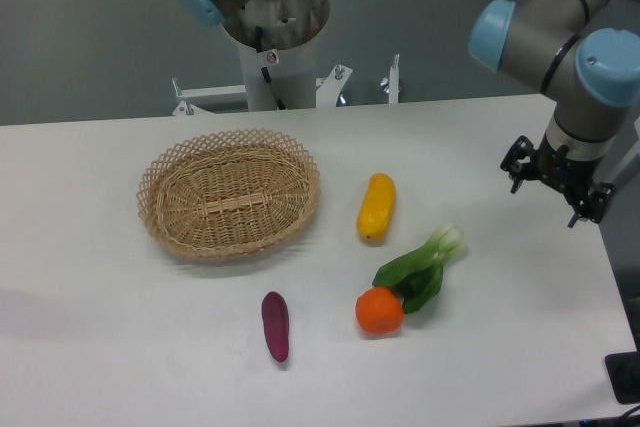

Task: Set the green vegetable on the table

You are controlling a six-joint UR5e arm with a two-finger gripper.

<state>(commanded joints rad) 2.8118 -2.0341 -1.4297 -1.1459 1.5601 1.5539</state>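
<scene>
Green vegetable (424, 267) lies flat on the white counter (120, 347), right of centre, pale stem end pointing to about 1 o'clock and dark leaves to 7 o'clock. We note nothing gripping it.

Counter: large, white and matte, carrying every loose item in view.

Arm (560, 37): grey links with light blue joint caps, entering from the upper right corner and bending down over the counter's right edge. A second grey column with a blue cap stands behind the counter at 12 o'clock.

Wicker basket (229, 193): oval, open weave, at about 10 o'clock from the green vegetable and well apart from it. We see nothing inside it.

Hand (556, 185): black, two fingers spread apart with clear space between them and nothing held. It sits at about 2 o'clock from the green vegetable, well apart, by the counter's right edge.

Yellow vegetable (377, 207): oblong, lying near the green vegetable at its 11 o'clock, not touching.

Orange fruit (380, 311): round, touching the leaf end at 7 o'clock.

Purple vegetable (275, 325): small, at 9 o'clock from the orange fruit, apart.
</scene>
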